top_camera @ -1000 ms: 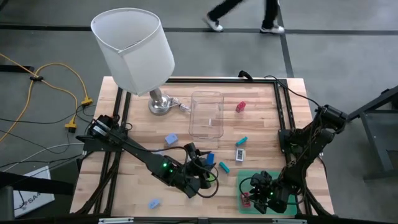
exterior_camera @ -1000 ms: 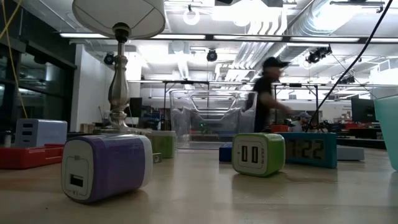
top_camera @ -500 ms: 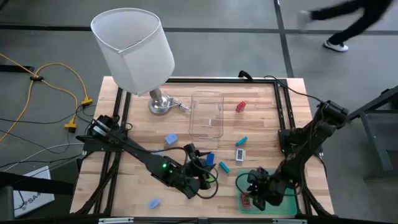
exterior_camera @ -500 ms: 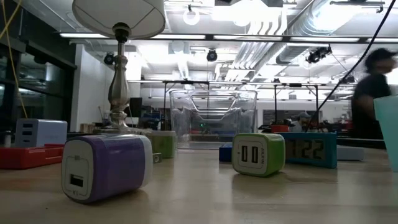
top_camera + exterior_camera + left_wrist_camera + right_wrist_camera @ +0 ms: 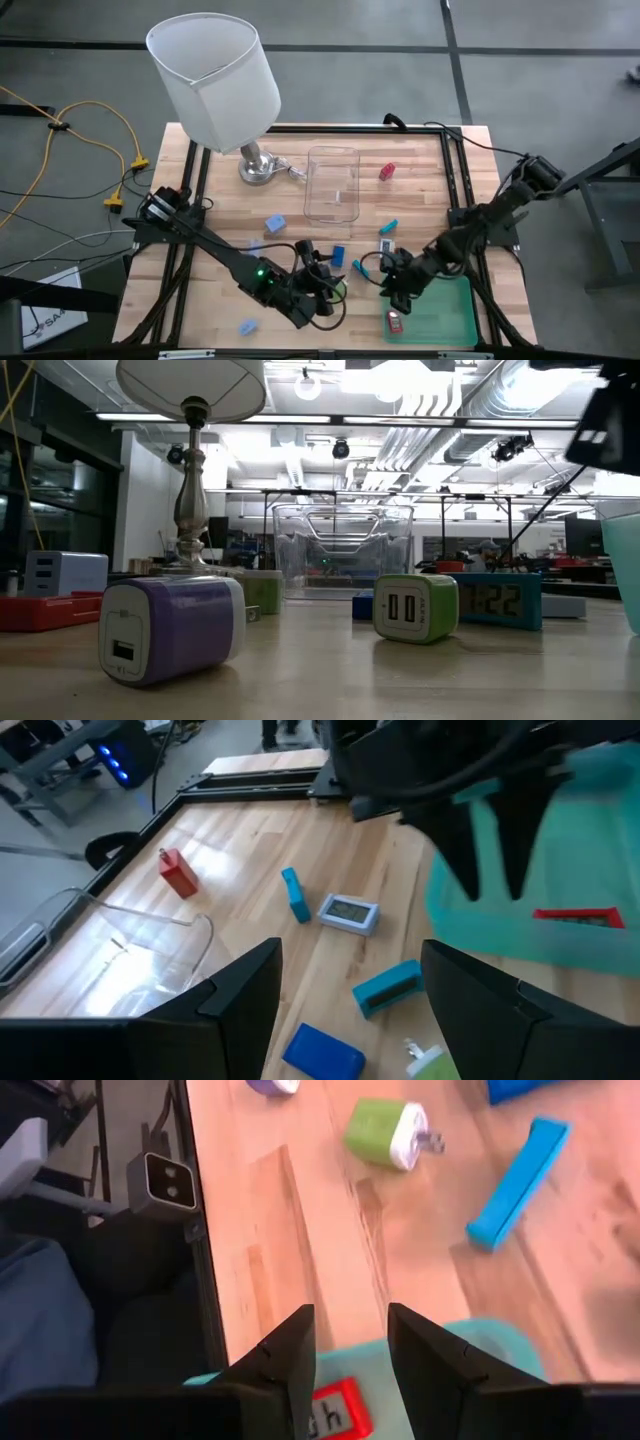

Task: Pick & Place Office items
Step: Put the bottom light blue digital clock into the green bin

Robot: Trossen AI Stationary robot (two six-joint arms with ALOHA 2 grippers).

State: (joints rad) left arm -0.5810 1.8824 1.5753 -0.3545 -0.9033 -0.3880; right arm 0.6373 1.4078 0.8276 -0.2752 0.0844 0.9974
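My right fingers [image 5: 296, 1363] stand a narrow gap apart with nothing between them. Through that gap I see the tray [image 5: 487, 1342], and just under the fingers, apart from them, the red piece [image 5: 334, 1416] lying flat on it. Beyond the fingers, out on the wooden surface [image 5: 300, 1230], lie a blue bar [image 5: 518, 1180] and a green charger [image 5: 384, 1128].

My left fingers [image 5: 238, 992] are spread wide and empty. Just ahead of them sit a blue block [image 5: 322, 1055] and a teal piece [image 5: 388, 988]. Farther out are a white clock [image 5: 350, 913] and another red piece [image 5: 178, 873], beside the clear box [image 5: 100, 945].

I judge these pieces light, stiff and smooth. They should skid or tip if nudged, so I would close across the short flat sides, low and square. The blue bar I would take at its middle.

Half a second ago my right fingers sat low over the tray, by the red piece. Now they have lifted and swung toward the middle of the surface, leaving that piece behind. The left arm has barely shifted.
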